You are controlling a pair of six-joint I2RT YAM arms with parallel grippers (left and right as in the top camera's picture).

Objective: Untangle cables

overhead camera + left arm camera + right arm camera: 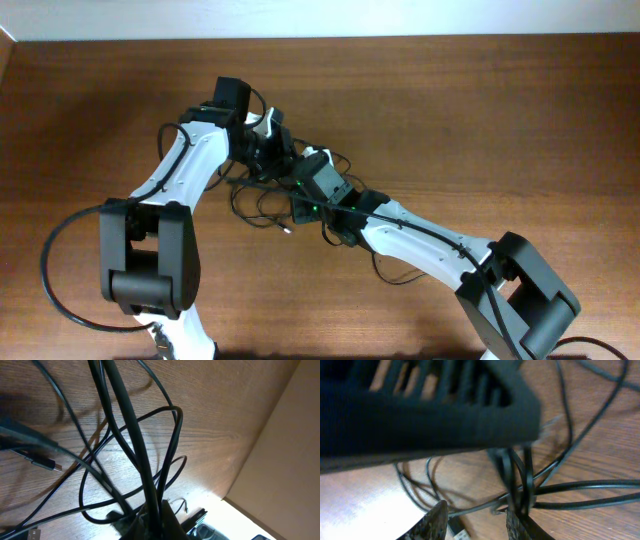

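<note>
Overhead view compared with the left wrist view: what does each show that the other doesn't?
Only overhead: the left arm and right arm meeting over the cables, with the wide table around them. Only left wrist: a close look at the strands bunching together at the bottom edge, and a small plug at the left. Both: black cables on brown wood.

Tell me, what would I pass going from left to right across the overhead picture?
Thick looped arm cable → left arm's black base block → cables in a tangle → right arm's black base block.
</note>
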